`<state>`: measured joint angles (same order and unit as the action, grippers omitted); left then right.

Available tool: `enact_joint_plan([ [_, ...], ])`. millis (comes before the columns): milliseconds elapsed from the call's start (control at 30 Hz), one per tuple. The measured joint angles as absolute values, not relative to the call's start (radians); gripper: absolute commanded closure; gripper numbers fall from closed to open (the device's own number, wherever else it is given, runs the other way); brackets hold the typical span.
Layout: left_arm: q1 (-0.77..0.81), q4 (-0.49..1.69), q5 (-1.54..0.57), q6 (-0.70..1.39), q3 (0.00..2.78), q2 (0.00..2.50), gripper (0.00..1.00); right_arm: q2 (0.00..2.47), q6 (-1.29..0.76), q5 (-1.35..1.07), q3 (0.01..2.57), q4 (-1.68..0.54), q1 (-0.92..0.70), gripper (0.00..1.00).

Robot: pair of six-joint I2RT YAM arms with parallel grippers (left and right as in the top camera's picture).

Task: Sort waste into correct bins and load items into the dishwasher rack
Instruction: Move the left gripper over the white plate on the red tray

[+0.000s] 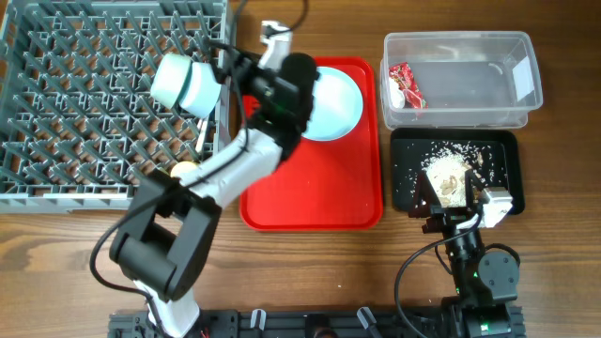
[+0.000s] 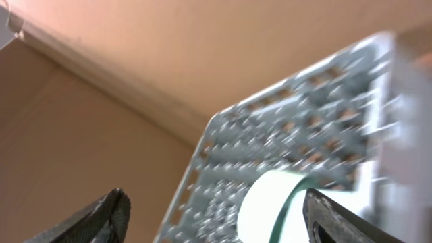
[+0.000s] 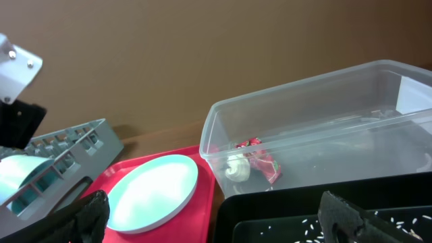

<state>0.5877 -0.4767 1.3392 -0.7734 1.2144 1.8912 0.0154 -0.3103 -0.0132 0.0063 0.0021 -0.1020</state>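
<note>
My left gripper (image 1: 231,81) is open at the right edge of the grey dishwasher rack (image 1: 84,103). A pale green-blue bowl (image 1: 184,83) lies on its side there, close to my right finger in the left wrist view (image 2: 270,202); I cannot tell if they touch. The pale blue plate (image 1: 340,105) lies on the red serving tray (image 1: 310,188). The red-and-white wrapper (image 1: 407,84) lies in the clear tub (image 1: 507,56). Food scraps (image 1: 449,174) lie in the black tray (image 1: 502,160). My right gripper (image 1: 457,205) is open and empty at the black tray's front edge.
A yellow cup (image 1: 185,170) shows at the rack's front right corner, partly hidden by my left arm. The right wrist view shows the plate (image 3: 152,192), the tub (image 3: 317,115), the wrapper (image 3: 260,162), the black tray (image 3: 283,202) and the rack (image 3: 74,138).
</note>
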Motion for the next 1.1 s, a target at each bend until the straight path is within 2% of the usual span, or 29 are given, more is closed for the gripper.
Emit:
enact_joint_plan([
  [133,0.660,-0.475,1.319,-0.657,1.214,1.885,0.08,0.015,-0.310,-0.013,0.006,0.002,-0.102,0.00],
  [233,0.683,-0.453,1.296,-0.530,1.214,1.885,0.10,0.015,-0.310,-0.013,0.006,0.002,-0.102,0.00],
  [333,0.695,-0.302,1.212,-0.372,1.213,1.874,0.12,0.015,-0.310,-0.013,0.006,0.002,-0.102,0.00],
  [467,0.712,-0.059,0.895,-0.101,1.208,1.827,0.15,0.015,-0.310,-0.013,0.006,0.002,-0.102,0.00],
  [567,0.703,0.056,0.638,0.067,1.210,1.781,0.11,0.015,-0.310,-0.013,0.006,0.002,-0.102,0.00],
  [667,0.656,0.292,0.461,0.216,1.252,1.748,0.09,0.015,-0.310,-0.013,0.006,0.002,-0.102,0.00],
  [800,0.551,0.457,0.302,0.356,1.297,1.746,0.13,0.015,-0.310,-0.013,0.006,0.002,-0.102,0.00],
  [933,0.418,0.496,0.102,0.447,1.301,1.750,0.16,0.015,-0.310,-0.013,0.006,0.002,-0.102,0.00],
  [1100,0.333,0.488,-0.036,0.485,1.302,1.769,0.16,0.015,-0.310,-0.013,0.006,0.002,-0.102,0.00],
])
